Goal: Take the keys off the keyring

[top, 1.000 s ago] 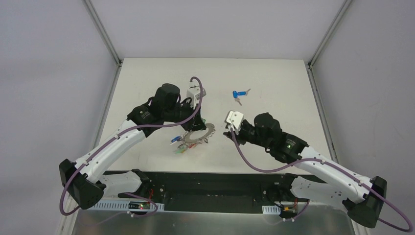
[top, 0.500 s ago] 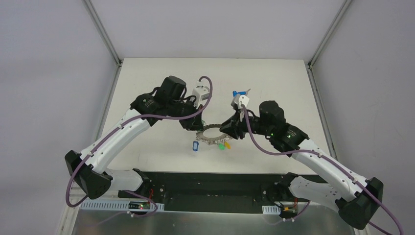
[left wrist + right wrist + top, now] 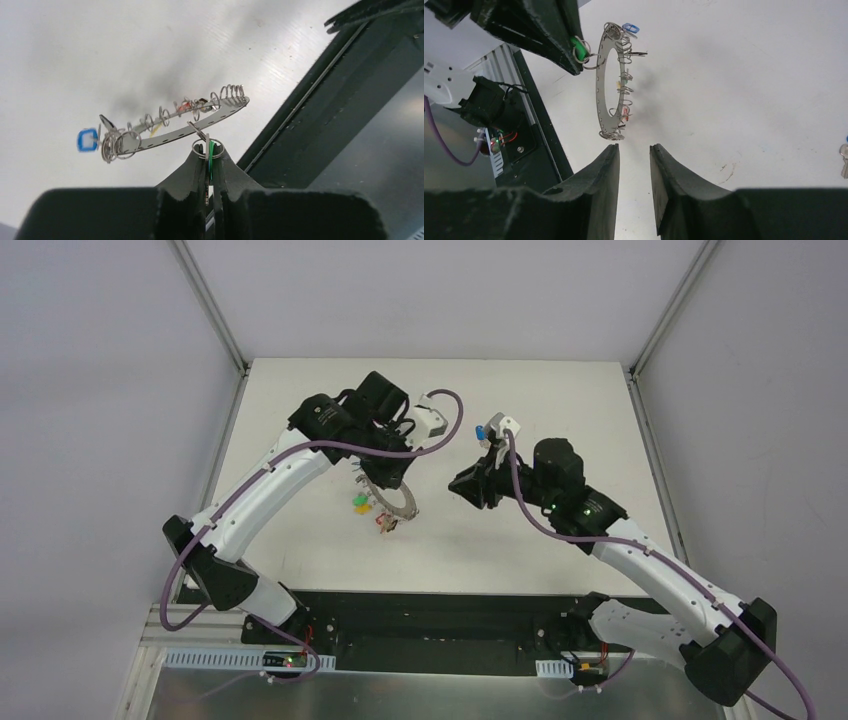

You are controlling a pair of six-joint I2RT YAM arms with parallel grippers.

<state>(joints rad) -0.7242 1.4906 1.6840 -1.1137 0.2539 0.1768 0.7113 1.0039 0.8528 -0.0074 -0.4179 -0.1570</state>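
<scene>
My left gripper [image 3: 209, 156] is shut on a green-headed key [image 3: 211, 152] and its small split ring. From that key the keyring [image 3: 172, 131], a flat grey hoop with several small rings, hangs in the air above the table. A blue key [image 3: 87, 140] dangles at its far end. From above, the left gripper [image 3: 378, 485] holds the hoop [image 3: 398, 505] tilted, with green and red tags below it. My right gripper [image 3: 634, 147] is open and empty, just short of the hoop's lower edge [image 3: 600, 90]. From above it [image 3: 462, 483] sits to the right of the hoop.
A loose blue-headed key [image 3: 482, 431] lies on the white table behind the right wrist; a silver key blade [image 3: 843, 159] shows at the right edge of the right wrist view. The black base rail [image 3: 420, 615] runs along the near table edge.
My left gripper has lifted the keyring and carried it left and farther back. My right gripper, which was at the ring's right side, is now apart from it and open.
</scene>
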